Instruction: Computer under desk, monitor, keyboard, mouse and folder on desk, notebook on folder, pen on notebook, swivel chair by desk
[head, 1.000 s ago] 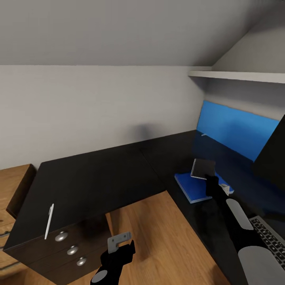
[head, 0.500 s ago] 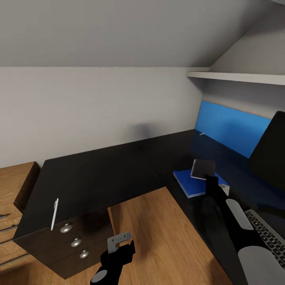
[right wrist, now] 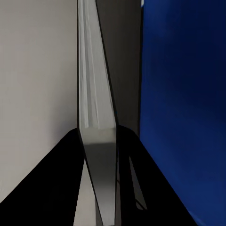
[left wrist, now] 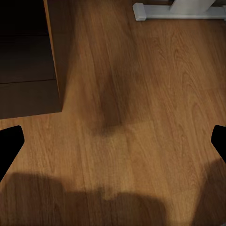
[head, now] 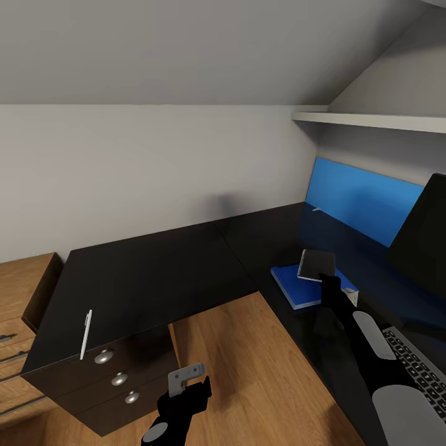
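Right gripper is raised over the desk, clamped on the lower edge of the notebook. The notebook is held roughly flat, tilted only a little, above the folder; whether its bottom touches the folder cannot be told. In the right wrist view the notebook sits edge-on between the two black fingers, white page edges showing, with the blue of the folder beyond it.

The folder lies flat on the right wing of the desk, between the inner corner of the L and the blue back panel. The monitor stands at the right edge of the head view, near the back panel. The keyboard lies in front of it, toward the near right of the desk, partly behind the right arm.

The pen lies on the left wing, close to its front left corner, above the drawer knobs.

Left gripper hangs low over the wood floor, just off the drawer front; in the left wrist view its fingertips stand wide apart with nothing between them but floor.
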`<state>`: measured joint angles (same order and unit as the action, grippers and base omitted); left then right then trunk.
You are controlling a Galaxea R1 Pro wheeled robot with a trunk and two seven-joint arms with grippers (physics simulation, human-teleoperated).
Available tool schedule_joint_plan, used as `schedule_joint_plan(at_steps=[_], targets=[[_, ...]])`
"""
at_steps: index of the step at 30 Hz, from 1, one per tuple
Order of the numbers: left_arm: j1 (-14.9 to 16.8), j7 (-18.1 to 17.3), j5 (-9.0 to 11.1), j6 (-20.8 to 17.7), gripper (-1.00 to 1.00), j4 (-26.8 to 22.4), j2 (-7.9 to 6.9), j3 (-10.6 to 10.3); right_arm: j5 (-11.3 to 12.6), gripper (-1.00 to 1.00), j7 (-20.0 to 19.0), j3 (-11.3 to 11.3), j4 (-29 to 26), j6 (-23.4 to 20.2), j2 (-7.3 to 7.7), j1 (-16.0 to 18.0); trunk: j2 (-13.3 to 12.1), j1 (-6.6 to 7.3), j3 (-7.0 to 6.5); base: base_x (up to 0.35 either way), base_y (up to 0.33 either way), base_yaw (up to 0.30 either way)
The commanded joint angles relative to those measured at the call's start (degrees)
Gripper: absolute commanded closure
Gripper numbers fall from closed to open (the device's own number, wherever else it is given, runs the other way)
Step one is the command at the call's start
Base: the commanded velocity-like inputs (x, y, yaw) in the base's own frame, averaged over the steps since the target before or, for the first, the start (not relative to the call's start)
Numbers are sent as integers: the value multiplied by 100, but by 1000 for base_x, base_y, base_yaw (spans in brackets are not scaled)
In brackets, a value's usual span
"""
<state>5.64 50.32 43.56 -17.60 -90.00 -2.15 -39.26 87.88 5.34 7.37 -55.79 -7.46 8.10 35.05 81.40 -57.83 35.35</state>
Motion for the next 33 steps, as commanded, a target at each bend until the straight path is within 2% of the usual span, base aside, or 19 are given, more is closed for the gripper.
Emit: schedule_joint_plan(at_steps=[1,17,19,31,33], targets=[[7,40,21,-24,-100,-8,-4,-8,37,100,37,11,-10,-27,-1,2,3,0,5,0,0,0],[7,49,14,-18,-100,-33,8,1,36,100,61,-1,-10,-36,-1,2,3,0,5,0,0,0],[7,56,15,-16,-100,-35,11,15,37,100,195,-6,-10,-42,-3,2,83,-44,41,0,0,0],[7,57,18,-15,-100,-37,13,23,37,100,248,1,-10,-37,-2,2,565,-307,257,0,0,0],[7,57,18,-15,-100,-36,13,22,37,100,248,1,-12,-37,-1,2,565,-307,257,0,0,0]])
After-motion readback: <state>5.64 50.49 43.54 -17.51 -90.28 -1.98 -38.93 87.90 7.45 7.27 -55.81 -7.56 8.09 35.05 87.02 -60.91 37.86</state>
